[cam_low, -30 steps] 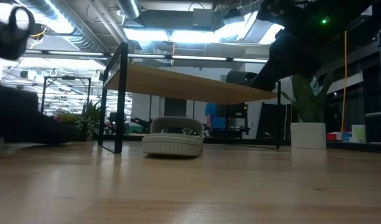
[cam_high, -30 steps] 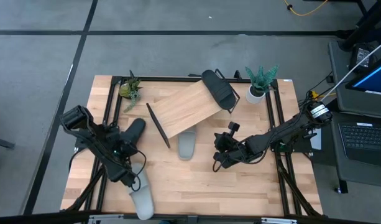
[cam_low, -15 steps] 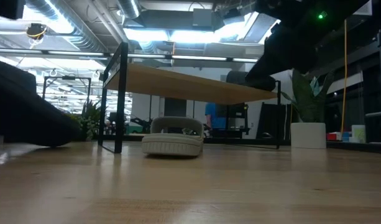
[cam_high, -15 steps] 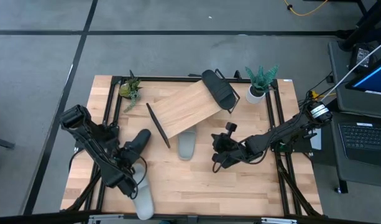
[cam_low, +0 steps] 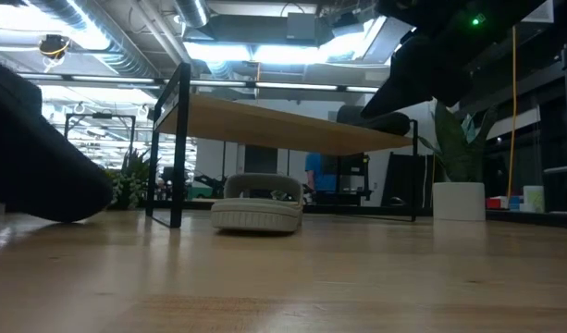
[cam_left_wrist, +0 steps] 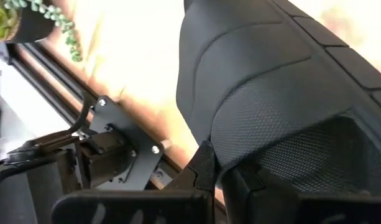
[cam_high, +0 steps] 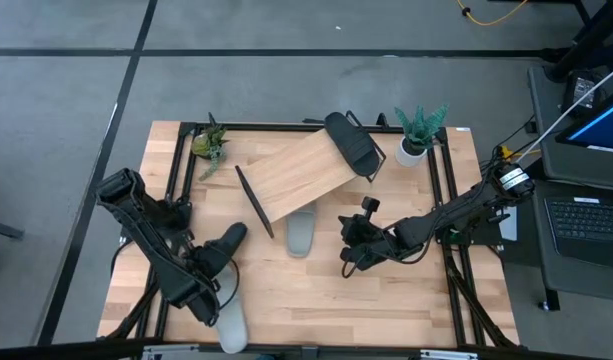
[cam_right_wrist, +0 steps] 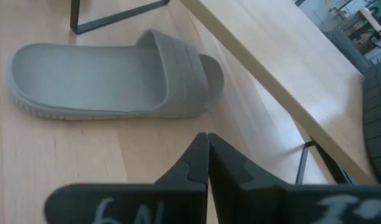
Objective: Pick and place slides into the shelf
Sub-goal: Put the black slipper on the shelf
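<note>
My left gripper [cam_high: 199, 265] is shut on a black slide [cam_high: 226, 243] over the table's left front. In the low view this slide [cam_low: 33, 166] is the dark mass at the left. A grey slide [cam_high: 229, 325] lies flat by the near edge. Another grey slide [cam_right_wrist: 115, 81] rests on its sole, partly under the shelf [cam_high: 301, 175]. A second black slide [cam_high: 353, 145] sits at the shelf's far right end. My right gripper [cam_high: 348, 262] is shut and empty, right of the shelf. My left gripper pinches the black slide at its strap end between its two fingers. The fingers slant down from the table's left. The slide juts up from them toward the shelf, tilted and, in the low view, clear of the table.
A small succulent [cam_high: 208, 142] and a plant in a white pot [cam_high: 416, 135] stand at the far corners. The shelf's black wire frame [cam_high: 254, 200] reaches down to the table. Bare wood [cam_high: 316, 300] lies in front of the shelf.
My left gripper has risen and moved toward the near edge, tipping as it went, still shut on the black slide. The slide has come up off the table, and its free end has swung toward the near edge and a little right.
</note>
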Controlling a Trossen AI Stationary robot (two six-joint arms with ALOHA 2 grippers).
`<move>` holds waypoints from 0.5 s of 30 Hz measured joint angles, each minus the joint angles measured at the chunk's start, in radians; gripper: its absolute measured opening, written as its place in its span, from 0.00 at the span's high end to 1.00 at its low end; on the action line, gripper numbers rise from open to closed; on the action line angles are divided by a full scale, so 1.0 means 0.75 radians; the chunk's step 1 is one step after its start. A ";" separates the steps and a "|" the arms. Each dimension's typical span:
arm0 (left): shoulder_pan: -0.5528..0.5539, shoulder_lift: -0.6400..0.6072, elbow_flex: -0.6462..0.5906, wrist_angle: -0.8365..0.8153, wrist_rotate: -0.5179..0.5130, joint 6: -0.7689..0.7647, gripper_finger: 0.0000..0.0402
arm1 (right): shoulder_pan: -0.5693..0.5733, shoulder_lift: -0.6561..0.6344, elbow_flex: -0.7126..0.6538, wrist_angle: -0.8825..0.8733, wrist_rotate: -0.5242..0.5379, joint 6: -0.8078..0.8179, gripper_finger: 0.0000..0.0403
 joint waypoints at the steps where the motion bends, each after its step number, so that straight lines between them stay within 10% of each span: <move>1: -0.001 0.000 0.014 0.000 0.001 0.002 0.99 | 0.000 0.000 0.000 0.000 0.000 0.001 0.98; 15: -0.049 0.000 0.327 0.010 -0.238 0.090 0.99 | 0.000 0.000 0.000 0.001 -0.002 0.003 0.98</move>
